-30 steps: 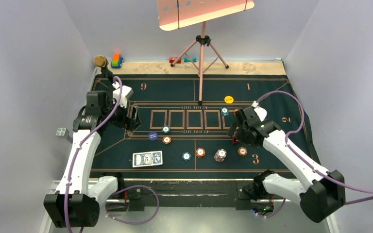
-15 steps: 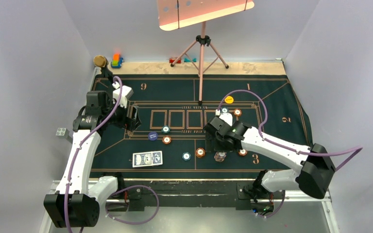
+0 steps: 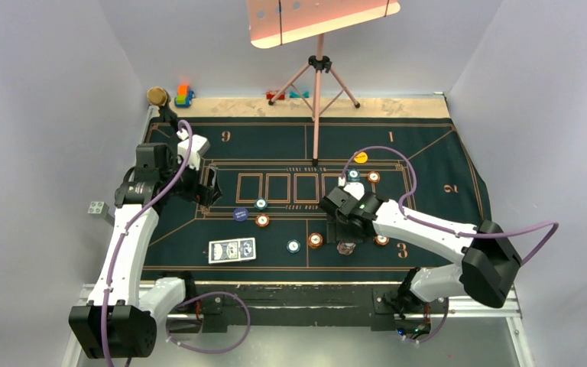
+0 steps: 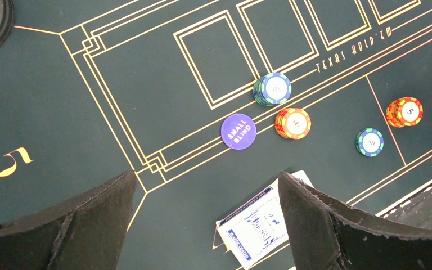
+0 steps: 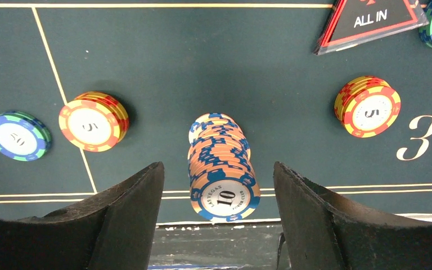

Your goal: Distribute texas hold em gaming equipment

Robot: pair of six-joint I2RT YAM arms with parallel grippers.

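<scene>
Green mat (image 3: pixel 428 138) covers most of the counter (image 3: pixel 397 107). Right tool (image 5: pixel 218 164) is down over the tall pink-and-blue 10-stack (image 5: pixel 225 197), which stands at the mat's front edge. Its jaws stand apart, one on each side of the stack, with a gap showing on both sides and nothing gripped. Left tool (image 4: pixel 206 177) hangs wide open and empty over the left half, above the small-blind disc (image 4: pixel 238 130). Cards (image 4: pixel 256 225) lie face down between its jaws in the wrist view.

Around the 10-stack:
- near 5-stack (image 5: pixel 93 121) sits close to one jaw
- far 5-stack (image 5: pixel 368 107) is well apart on the other side
- 20 chip (image 5: pixel 18 135) lies further out
- ALL IN marker (image 5: pixel 371 19) lies beyond

My read of the step: pinch the 10-stack and carry it to a seat.

Risks:
- The stack is tall and loose. Pads that catch only the upper chips would leave the rest behind.
- The stack looks slightly off-centre between the jaws. The nearer jaw would hit first, shove it and shear it, scattering chips.
- The mat's front edge is right there, so spilled chips could roll off toward the arm bases.
- Sideways drift could clip the near 5-stack.
- A weak squeeze on the lift could let the lower chips drop out.
</scene>
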